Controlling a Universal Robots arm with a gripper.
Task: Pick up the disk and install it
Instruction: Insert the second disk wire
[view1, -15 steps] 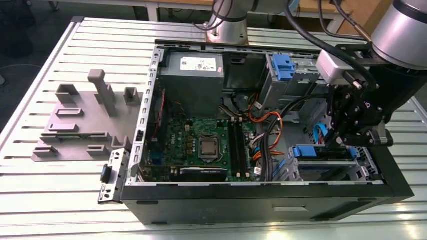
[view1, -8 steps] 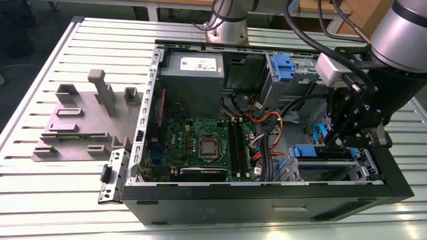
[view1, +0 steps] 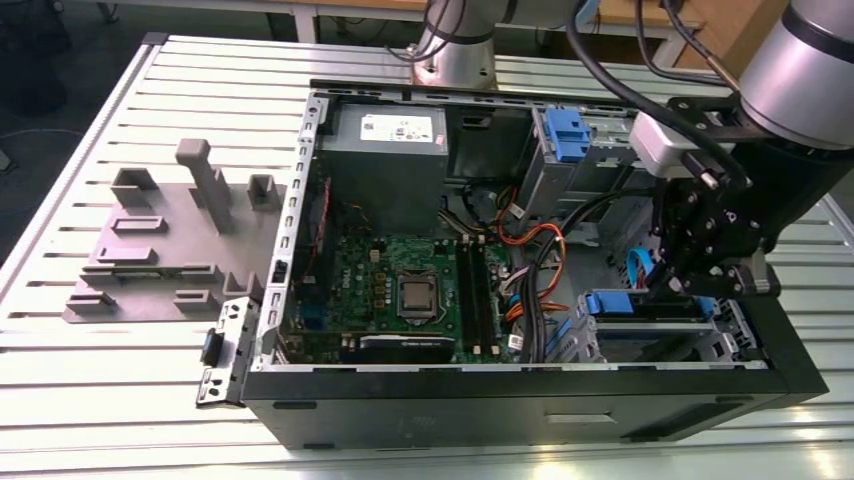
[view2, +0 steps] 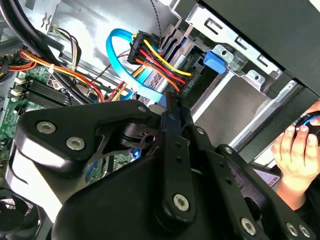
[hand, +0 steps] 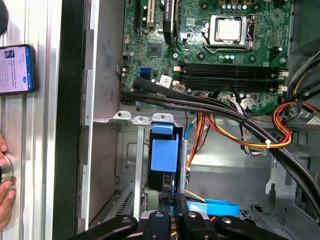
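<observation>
The silver hard drive in blue plastic carrier rails (view1: 627, 304) sits in the metal drive cage (view1: 657, 346) at the lower right of the open black computer case (view1: 534, 412), which stands on the slatted metal counter (view1: 120, 405). Only the drive's blue end shows; its labelled body is hidden. The black claw (view1: 687, 288) hangs just above it, and it is pressed nearly together. A person's hand (view2: 296, 145) is partly cut off in the second wrist view.

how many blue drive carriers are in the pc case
1: the blue carrier in the bay at the exterior view's lower right. More may be hidden.
</observation>
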